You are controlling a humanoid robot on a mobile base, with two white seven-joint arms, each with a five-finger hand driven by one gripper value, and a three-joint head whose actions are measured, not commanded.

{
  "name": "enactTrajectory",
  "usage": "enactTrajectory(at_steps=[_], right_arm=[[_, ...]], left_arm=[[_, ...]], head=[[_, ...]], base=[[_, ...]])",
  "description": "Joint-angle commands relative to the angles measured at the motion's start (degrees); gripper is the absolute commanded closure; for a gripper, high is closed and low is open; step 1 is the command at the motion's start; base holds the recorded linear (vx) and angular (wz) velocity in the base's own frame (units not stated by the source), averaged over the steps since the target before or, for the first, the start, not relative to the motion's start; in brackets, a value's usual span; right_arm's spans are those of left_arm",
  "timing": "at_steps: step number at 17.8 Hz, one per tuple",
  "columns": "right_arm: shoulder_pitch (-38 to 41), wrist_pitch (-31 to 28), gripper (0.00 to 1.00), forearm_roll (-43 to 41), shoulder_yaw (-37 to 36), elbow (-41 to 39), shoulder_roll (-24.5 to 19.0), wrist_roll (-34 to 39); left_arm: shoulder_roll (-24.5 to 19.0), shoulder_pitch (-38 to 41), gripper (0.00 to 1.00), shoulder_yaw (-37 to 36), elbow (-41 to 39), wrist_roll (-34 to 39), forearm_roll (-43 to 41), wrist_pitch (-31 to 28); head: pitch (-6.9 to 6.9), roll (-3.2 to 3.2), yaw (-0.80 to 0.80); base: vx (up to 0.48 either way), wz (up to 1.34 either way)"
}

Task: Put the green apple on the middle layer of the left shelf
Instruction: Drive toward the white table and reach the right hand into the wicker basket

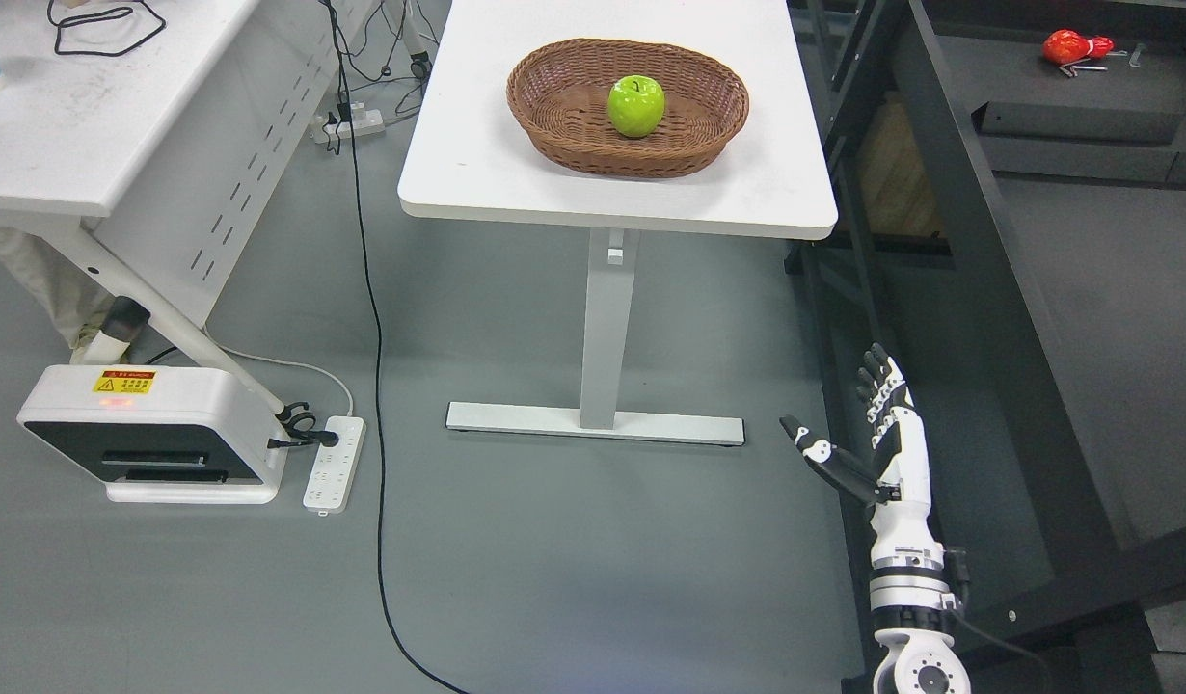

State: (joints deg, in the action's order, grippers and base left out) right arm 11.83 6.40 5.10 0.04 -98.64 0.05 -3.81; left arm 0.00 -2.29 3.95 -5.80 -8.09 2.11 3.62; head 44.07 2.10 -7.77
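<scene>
A green apple (636, 105) lies in a brown wicker basket (554, 130) on a white pedestal table (477, 164) at the top centre. My right hand (868, 434) rises from the lower right, well below and to the right of the table, over the floor. Its fingers are straight, the thumb spread to the left, and it holds nothing. The left arm does not show.
A black metal shelf frame (950, 193) runs down the right side, with a red object (1075, 45) on its dark surface. A second white desk (82, 125) stands at the upper left. A white device (145, 434), a power strip (335, 463) and a black cable (379, 386) lie on the grey floor.
</scene>
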Motion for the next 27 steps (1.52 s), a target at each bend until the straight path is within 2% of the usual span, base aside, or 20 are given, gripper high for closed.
enactTrajectory(at_steps=[1,8,10,11,12,14,15,20,23,25,27], right_arm=[[0.29,-0.07,0.0,0.0,1.72,-0.15,0.95,0.3],[0.3,0.28,0.0,-1.58,1.63,-0.06,0.95,0.12],[-0.14,0.37,0.0,0.86,1.45,-0.06,0.95,0.12],[-0.49,0.46,0.0,6.53,1.45,0.03,1.69,-0.14],[-1.36,0.46,0.0,15.99,1.45,0.12,3.62,-1.53],[-1.72,0.46,0.0,32.97,1.37,-0.06,6.79,-9.06],[-1.81,0.46,0.0,35.04,1.37,-0.06,7.85,-11.89],[-1.55,0.72,0.0,34.8,1.45,-0.06,8.39,-12.8],[-0.93,6.42,0.0,34.54,1.37,-0.15,7.51,-9.48],[-1.11,4.78,0.0,33.31,1.28,-0.15,5.67,-5.78],[-1.37,2.66,0.0,32.0,1.19,-0.15,4.96,-5.33]], left_arm=[[-1.0,0.0,0.0,0.0,0.0,0.0,0.0,-0.28],[-1.0,0.0,0.0,0.0,0.0,0.0,0.0,-0.36],[-1.0,0.0,0.0,0.0,0.0,0.0,0.0,-0.28],[-1.0,0.0,0.0,0.0,0.0,0.0,0.0,-0.36],[-1.0,0.0,0.0,0.0,0.0,0.0,0.0,-0.28],[-1.0,0.0,0.0,0.0,0.0,0.0,0.0,-0.28],[-1.0,0.0,0.0,0.0,0.0,0.0,0.0,-0.36],[-1.0,0.0,0.0,0.0,0.0,0.0,0.0,-0.28],[-1.0,0.0,0.0,0.0,0.0,0.0,-0.09,-0.28],[-1.0,0.0,0.0,0.0,0.0,0.0,0.0,-0.28],[-1.0,0.0,0.0,0.0,0.0,0.0,0.0,-0.28]], head=[[0.0,0.0,0.0],[0.0,0.0,0.0],[0.0,0.0,0.0],[0.0,0.0,0.0],[0.0,0.0,0.0],[0.0,0.0,0.0],[0.0,0.0,0.0],[0.0,0.0,0.0],[0.0,0.0,0.0],[0.0,0.0,0.0],[0.0,0.0,0.0]], base=[[0.0,0.0],[0.0,0.0],[0.0,0.0],[0.0,0.0],[0.0,0.0],[0.0,0.0],[0.017,0.0],[0.03,-0.01],[0.083,-0.03],[0.113,0.0],[0.156,0.02]])
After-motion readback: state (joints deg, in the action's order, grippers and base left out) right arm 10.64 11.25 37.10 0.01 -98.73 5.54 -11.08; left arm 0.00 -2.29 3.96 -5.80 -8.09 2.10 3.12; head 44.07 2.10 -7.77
